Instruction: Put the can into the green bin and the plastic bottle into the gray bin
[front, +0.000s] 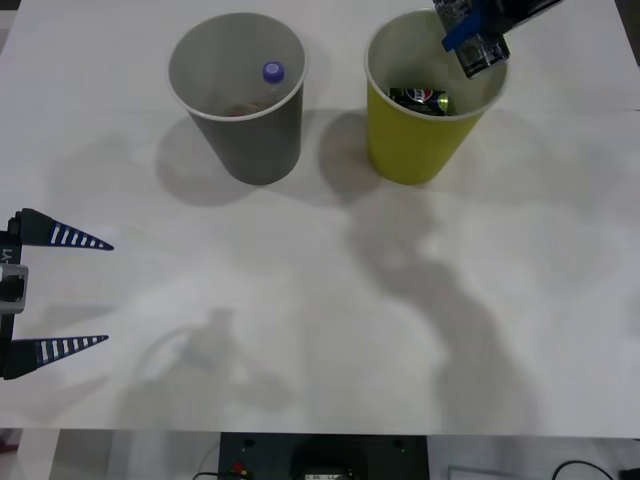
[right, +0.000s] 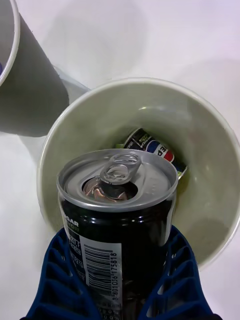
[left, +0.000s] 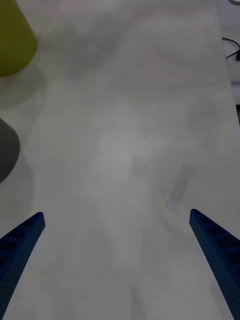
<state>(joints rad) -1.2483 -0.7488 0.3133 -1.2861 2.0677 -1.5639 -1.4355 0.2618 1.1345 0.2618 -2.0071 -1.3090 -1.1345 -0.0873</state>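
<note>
Left gripper (front: 65, 292) spread wide, idle over near white tabletop (front: 320, 330); farther off, right gripper (right: 122, 280) clamped on black metal can (right: 117, 220) above yellow-green bin (front: 425, 100), blue-capped clear plastic bottle (front: 272, 73) inside dark gray bin (front: 240, 90).

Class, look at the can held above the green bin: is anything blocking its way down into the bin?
Nothing visible blocks it. The right gripper holds the can over the green bin, whose mouth is open; another can lies at the bottom.
</note>
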